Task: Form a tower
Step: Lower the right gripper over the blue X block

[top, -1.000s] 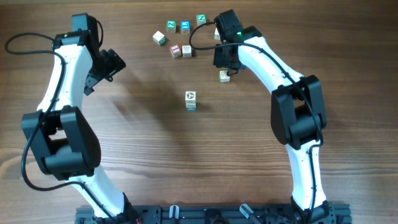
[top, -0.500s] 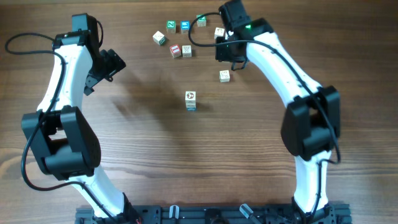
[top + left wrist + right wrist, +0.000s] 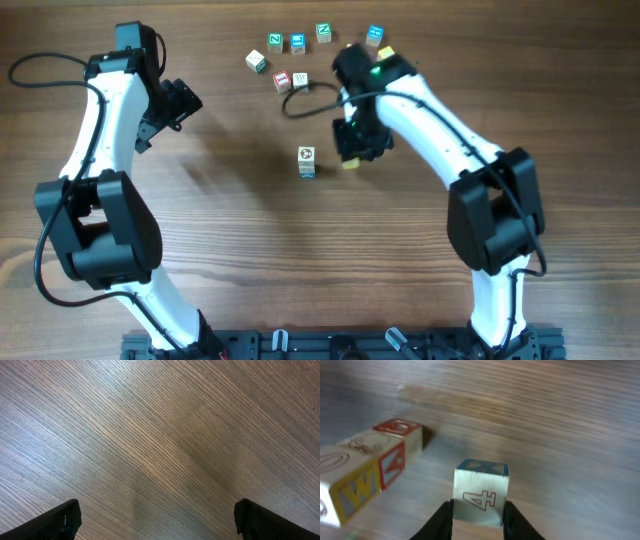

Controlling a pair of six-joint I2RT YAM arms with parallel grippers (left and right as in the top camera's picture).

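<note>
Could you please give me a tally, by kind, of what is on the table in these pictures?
robot arms: 2
tower: 1
held cube, in the right gripper: 1
loose cubes clearly in view: 8 (the right arm may hide more)
total: 12

Pale cube (image 3: 481, 491), red 4, blue top, tower (image 3: 375, 465) with yellow W, brown grained table (image 3: 160, 435)

top-down overhead; wrist views close above table (image 3: 150, 435)
</note>
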